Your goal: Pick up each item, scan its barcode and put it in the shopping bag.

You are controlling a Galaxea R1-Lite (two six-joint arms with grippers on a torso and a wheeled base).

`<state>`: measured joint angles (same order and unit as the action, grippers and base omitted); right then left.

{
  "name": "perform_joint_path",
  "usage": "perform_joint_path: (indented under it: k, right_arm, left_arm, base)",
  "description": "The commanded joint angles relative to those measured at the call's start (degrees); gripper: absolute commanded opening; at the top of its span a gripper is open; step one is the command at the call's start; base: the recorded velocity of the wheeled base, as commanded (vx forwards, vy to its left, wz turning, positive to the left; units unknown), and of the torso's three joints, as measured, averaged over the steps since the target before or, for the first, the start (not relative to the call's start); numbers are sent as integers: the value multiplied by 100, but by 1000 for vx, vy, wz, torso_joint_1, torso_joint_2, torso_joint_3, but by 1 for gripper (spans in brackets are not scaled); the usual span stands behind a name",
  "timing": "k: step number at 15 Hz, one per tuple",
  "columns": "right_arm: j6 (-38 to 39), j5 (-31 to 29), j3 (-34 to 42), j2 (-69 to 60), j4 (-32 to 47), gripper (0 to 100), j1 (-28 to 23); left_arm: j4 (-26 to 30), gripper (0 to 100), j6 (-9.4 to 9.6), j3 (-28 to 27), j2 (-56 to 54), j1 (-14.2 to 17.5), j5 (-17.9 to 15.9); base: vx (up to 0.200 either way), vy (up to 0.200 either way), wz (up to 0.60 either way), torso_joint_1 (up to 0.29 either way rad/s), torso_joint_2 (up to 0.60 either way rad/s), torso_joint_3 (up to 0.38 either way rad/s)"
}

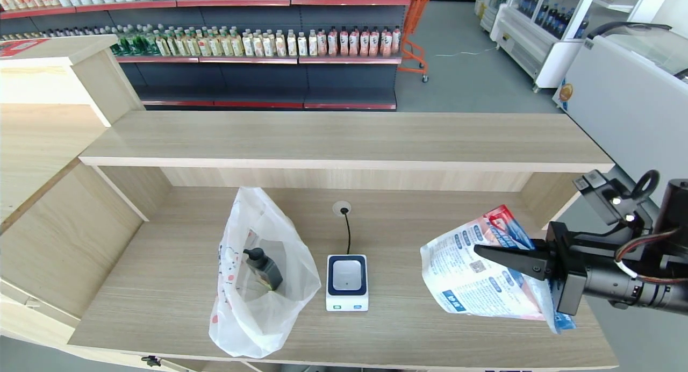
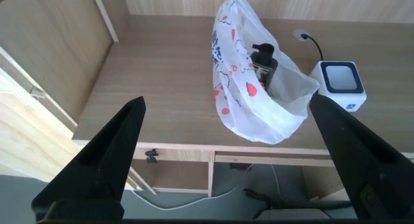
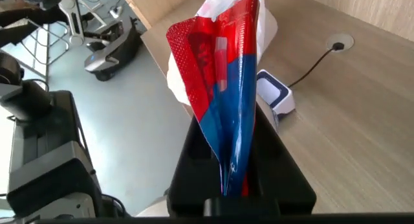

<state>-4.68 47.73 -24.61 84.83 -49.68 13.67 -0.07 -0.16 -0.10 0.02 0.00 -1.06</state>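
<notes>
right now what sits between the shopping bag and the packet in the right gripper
The barcode scanner, on the counter between shopping bag and packet, seen in the head view.

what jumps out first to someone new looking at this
The right hand grips a red, white and blue printed pouch in the air over the right end of the counter. To its left sits a white scanner, and beyond that a white shopping bag with a dark pump bottle inside.
</notes>
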Motion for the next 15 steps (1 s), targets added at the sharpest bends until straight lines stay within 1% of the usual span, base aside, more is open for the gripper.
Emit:
perform_joint_path:
  k: [1, 3, 7, 8, 10, 12, 14, 15]
  right_arm:
    - [-33, -9, -79, 279, -7, 0, -39]
    - [-103, -18, -334, 824, -253, 0, -154]
    - [-156, -35, -738, 1782, -868, 0, -162]
    - [-279, -35, -861, 2002, -947, 0, -162]
    - [-762, -9, -1090, 2485, -1070, 0, -171]
    - [-1008, 44, -1160, 2898, -1387, 0, -171]
    - [-1096, 132, -1186, 3391, -2099, 0, -145]
    - [-1202, 140, -1239, 3733, -2600, 0, -145]
  left_arm:
    - [-1, 100, -2, 1, -2, 0, 1]
    - [-1, 100, -2, 1, -2, 0, 1]
    - [-1, 100, -2, 1, -2, 0, 1]
    - [-1, 100, -11, 1, -2, 0, 1]
    - [-1, 100, -11, 1, -2, 0, 1]
    - [-1, 100, -19, 1, -2, 0, 1]
    - [-1, 100, -19, 1, -2, 0, 1]
    - [-1, 100, -19, 1, -2, 0, 1]
  base:
    - [0, 200, 0, 7, 7, 2]
    - [0, 200, 0, 0, 2, 0]
    - [0, 200, 0, 2, 4, 1]
    - [0, 0, 0, 0, 0, 0]
    - [0, 0, 0, 0, 0, 0]
    - [0, 0, 0, 0, 0, 0]
    - [0, 0, 0, 0, 0, 0]
    - [0, 0, 0, 0, 0, 0]
